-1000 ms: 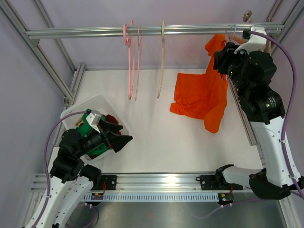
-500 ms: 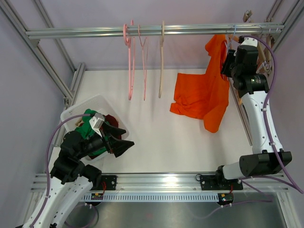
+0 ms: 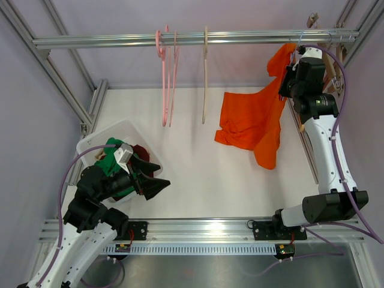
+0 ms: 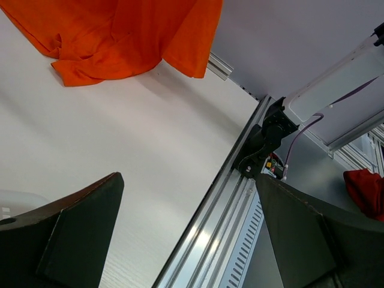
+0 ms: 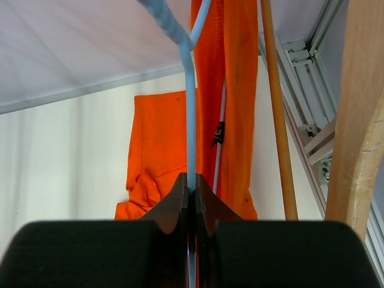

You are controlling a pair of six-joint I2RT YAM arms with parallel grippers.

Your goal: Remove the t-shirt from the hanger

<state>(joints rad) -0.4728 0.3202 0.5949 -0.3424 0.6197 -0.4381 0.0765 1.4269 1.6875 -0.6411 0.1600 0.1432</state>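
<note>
Right fingers are clamping the blue hanger wire, left fingers gaping empty; thin wire could slip, snagging the t-shirt.

both arms, left arm and right arm, wear white shells over black joint housings. a lilac cable runs along each. the left gripper has broad, matte black wedge-shaped fingers.

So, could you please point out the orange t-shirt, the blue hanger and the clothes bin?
orange t-shirt (image 3: 251,118): top view, its spread lower body.
blue hanger (image 5: 189,108): right wrist view, its wire stem.
clothes bin (image 3: 103,134): top view, its far rim.
</note>
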